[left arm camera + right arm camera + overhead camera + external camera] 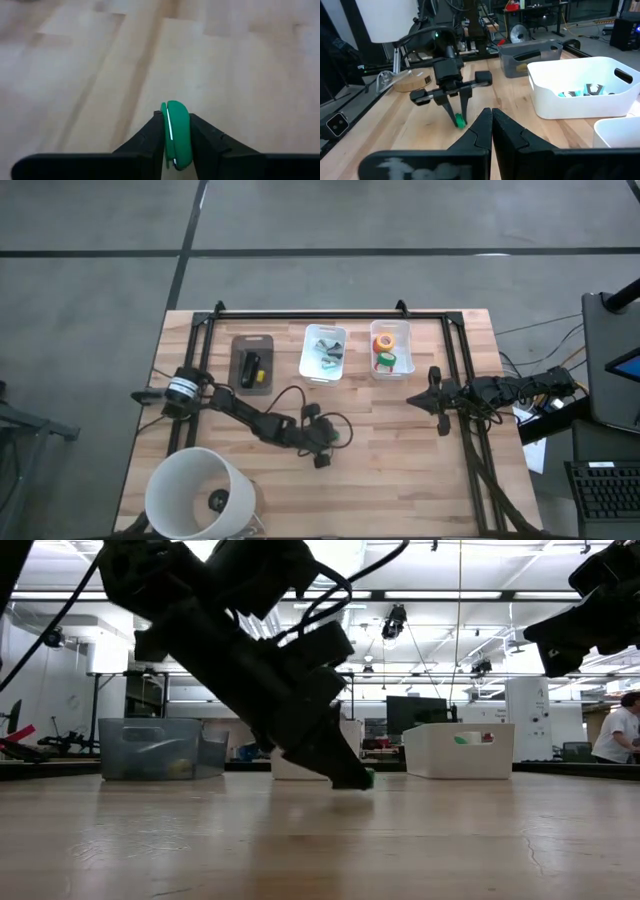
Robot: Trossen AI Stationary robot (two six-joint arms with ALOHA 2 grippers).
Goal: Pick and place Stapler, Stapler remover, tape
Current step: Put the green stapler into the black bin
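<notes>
My left gripper [320, 448] stands near the table's middle, slanting down, shut on a small green piece [176, 132]. The piece also shows in the right wrist view [459, 120] and in the low view [368, 778]; in the high view the gripper hides it. The black stapler [250, 366] lies in a dark grey bin [252, 343]. The tape rolls [384, 350], red, orange-yellow and green, lie in a white bin [403, 330]. My right gripper [491, 114] is shut and empty, held above the table's right side [437, 396]. My left gripper pinches the green piece's two flat sides [170, 125] between its two fingers [152, 135]. The fingers come from above, pointing down with a strong slant. The piece stands on edge at the fingertips, right at the table top [366, 784]; I cannot tell whether it touches the wood.
A middle white bin [324, 330] holds several small dark and teal pieces. A large white round shade [195, 490] stands at the near left corner. A black frame [330, 313] runs along the table's far edge and sides. Bare wood lies between the two grippers.
</notes>
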